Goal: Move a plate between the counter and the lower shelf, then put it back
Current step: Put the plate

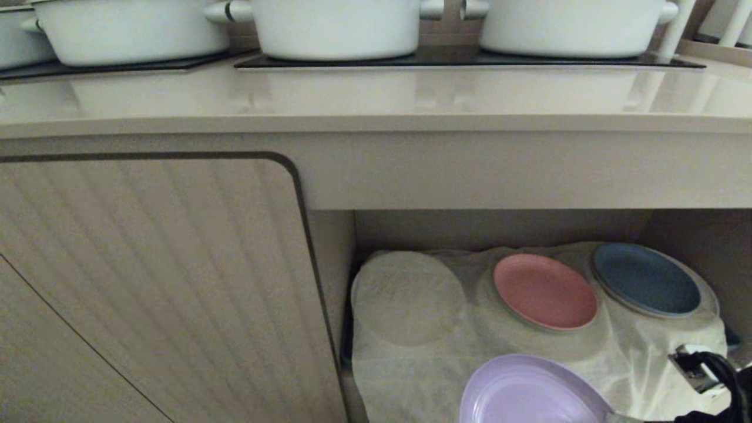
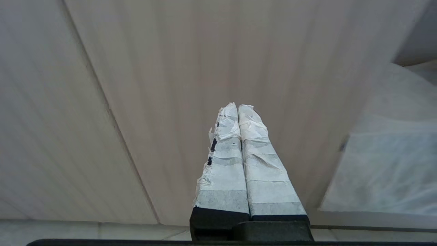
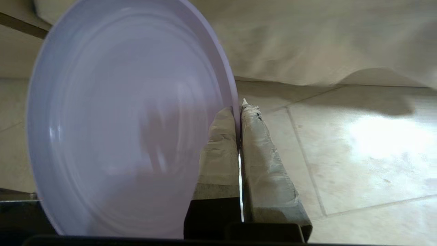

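Plate held in front of the lower shelf

Your right gripper [image 3: 238, 109] is pinched tight on the rim of the purple plate [image 1: 529, 393]. You hold it just in front of the lower shelf [image 1: 505, 229]. Your left gripper [image 2: 238, 108] is closed and holds nothing. Farther up, the surface [image 1: 376, 100] carries white pots [image 1: 338, 26].

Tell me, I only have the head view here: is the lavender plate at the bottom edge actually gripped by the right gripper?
Observer: Yes. In the right wrist view the right gripper is shut on the rim of the plate.
Operator: How is the plate sitting in that grip?
Observer: It stands out to one side of the fingers, pinched only at its edge.
Operator: And the left gripper? I can't see it at all.
Observer: The left gripper is shut and empty, pointing at the ribbed cabinet door.
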Controlling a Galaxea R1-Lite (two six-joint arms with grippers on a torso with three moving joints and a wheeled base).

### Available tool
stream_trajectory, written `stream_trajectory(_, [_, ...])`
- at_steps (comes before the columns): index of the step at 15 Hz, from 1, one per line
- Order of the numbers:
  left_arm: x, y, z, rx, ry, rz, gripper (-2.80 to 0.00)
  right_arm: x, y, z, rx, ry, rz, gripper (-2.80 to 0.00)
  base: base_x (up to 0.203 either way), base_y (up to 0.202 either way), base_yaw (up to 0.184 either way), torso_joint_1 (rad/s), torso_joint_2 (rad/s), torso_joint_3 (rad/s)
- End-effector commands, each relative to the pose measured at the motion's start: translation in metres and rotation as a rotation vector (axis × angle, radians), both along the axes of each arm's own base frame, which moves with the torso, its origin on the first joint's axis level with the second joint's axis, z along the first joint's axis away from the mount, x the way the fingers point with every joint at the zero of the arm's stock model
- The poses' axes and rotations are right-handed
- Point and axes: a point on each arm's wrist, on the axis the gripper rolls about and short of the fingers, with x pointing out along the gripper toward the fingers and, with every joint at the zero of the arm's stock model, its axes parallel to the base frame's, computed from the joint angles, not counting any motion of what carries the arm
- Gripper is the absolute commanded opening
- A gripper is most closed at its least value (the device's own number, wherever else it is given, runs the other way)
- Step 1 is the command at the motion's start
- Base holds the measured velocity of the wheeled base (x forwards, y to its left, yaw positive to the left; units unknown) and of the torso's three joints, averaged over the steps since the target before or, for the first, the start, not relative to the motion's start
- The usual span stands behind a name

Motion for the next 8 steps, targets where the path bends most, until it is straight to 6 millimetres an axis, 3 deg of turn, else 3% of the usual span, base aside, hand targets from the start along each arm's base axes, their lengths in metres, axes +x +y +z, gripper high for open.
stream_trajectory(1, [0.0001,0.0000,0.0001,-0.001,0.000,0.000,-2.80,0.0003,0.0001,-0.0001,0.002,0.001,-0.001,-2.80,0.000,-0.188,-0.003,0.005,0.00,0.002])
stream_trajectory(8, [0.0001,0.0000,0.0001,0.000,0.000,0.001,-2.80,0.0000,-0.0001,0.0000,0.006,0.003,-0.012,-2.80,0.000,-0.194,0.001,0.002,0.00,0.003])
